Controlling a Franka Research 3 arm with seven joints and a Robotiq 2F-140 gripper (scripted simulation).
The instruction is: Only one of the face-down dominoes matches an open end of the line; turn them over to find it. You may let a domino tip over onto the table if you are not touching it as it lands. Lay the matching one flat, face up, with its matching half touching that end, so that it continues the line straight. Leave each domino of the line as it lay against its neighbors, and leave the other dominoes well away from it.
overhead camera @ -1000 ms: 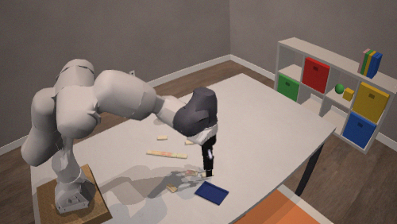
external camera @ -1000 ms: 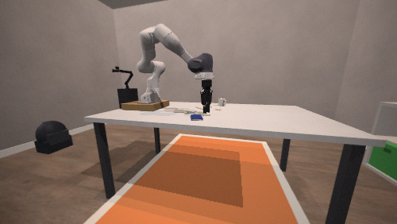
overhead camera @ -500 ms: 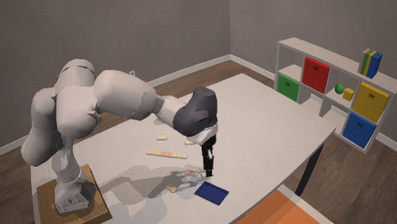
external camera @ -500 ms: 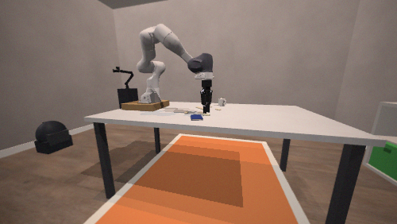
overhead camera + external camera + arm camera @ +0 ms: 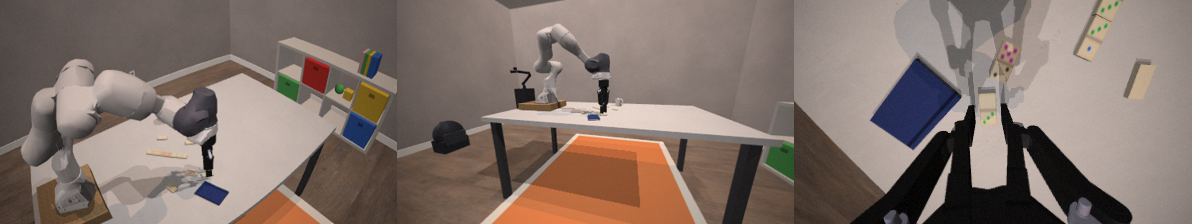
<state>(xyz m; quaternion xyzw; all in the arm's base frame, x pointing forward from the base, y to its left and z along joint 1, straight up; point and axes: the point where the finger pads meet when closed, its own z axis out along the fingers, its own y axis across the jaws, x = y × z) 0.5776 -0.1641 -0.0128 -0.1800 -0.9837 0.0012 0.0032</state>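
My gripper is partly open and points down, with a fingertip on each side of a face-up domino and gaps between. That domino shows a blank half and a green three. A second face-up domino lies close by, with magenta pips and a black two. The line ends in a blue one on the side toward the gripper; its far end is outside the wrist view. A blank-backed domino lies beside the line, another farther back.
A dark blue flat tray or book lies near the gripper, toward the table edge. A small wooden piece, its face unclear, lies toward the robot base. A white mug stands at the back.
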